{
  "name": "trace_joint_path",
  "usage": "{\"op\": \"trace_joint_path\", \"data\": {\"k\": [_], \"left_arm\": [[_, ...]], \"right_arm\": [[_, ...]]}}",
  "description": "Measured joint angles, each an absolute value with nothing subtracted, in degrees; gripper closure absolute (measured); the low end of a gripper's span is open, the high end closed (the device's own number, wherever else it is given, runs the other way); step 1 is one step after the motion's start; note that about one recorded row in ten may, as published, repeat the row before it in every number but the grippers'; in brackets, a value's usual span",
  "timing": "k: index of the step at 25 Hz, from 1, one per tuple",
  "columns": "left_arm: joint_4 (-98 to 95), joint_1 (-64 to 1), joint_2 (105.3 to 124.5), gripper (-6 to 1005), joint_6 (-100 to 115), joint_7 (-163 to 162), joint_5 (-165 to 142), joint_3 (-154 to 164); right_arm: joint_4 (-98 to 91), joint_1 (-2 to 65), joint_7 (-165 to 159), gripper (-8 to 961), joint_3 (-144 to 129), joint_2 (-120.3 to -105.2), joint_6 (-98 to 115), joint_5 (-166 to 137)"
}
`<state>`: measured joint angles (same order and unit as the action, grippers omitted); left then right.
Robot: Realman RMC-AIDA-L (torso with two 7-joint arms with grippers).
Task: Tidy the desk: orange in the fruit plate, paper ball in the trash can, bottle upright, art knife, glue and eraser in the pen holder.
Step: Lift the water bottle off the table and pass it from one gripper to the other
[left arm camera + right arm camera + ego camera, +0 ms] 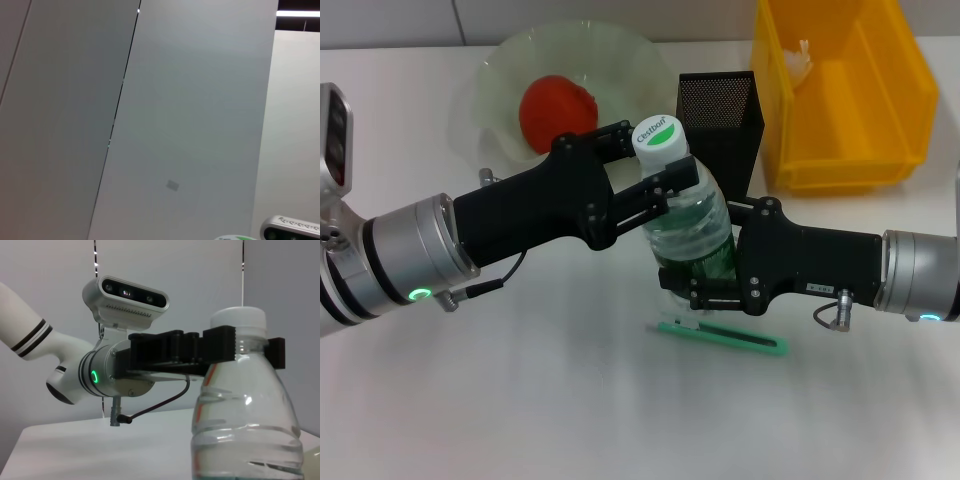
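A clear water bottle (pixel 690 225) with a white cap is held tilted at the table's middle. My left gripper (pixel 655 168) is closing on its neck just under the cap, as the right wrist view also shows (pixel 240 347). My right gripper (pixel 695 287) is shut around the bottle's lower body (pixel 245 430). A green art knife (pixel 720 337) lies flat on the table just in front of the bottle. The orange (pixel 557 112) sits in the glass fruit plate (pixel 495 90). Behind the bottle stands the black mesh pen holder (pixel 720 120). Glue and eraser are out of view.
A yellow bin (pixel 880 90) stands at the back right with a white crumpled paper ball (pixel 801 57) inside. The left wrist view shows mostly wall panels. White tabletop lies open in front of the knife.
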<state>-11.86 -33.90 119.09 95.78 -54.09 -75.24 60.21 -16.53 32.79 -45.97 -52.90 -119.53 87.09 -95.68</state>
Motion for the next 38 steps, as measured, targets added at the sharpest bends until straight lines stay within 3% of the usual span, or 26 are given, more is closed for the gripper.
{"op": "trace_joint_path", "data": {"k": [1,7,23,38], "left_arm": [[-11.87,-33.96,119.09,464,95.62,-54.18,-75.24,60.21],[-11.86,-34.07,119.09,556,94.83,-55.01,-75.24,60.21],[-11.90,-34.14,119.09,555,94.99,-55.11,-75.24,60.07],[-12.05,-34.27,119.08,556,95.19,-55.10,-75.26,59.95]], "right_arm": [[-16.53,32.81,-45.96,192,-52.91,-119.53,87.09,-95.69],[-16.53,32.87,-45.96,193,-52.90,-119.53,87.09,-95.71],[-16.47,32.94,-46.14,197,-52.91,-119.53,87.15,-95.59],[-16.41,33.18,-46.32,140,-52.91,-119.53,85.33,-95.32]]}}
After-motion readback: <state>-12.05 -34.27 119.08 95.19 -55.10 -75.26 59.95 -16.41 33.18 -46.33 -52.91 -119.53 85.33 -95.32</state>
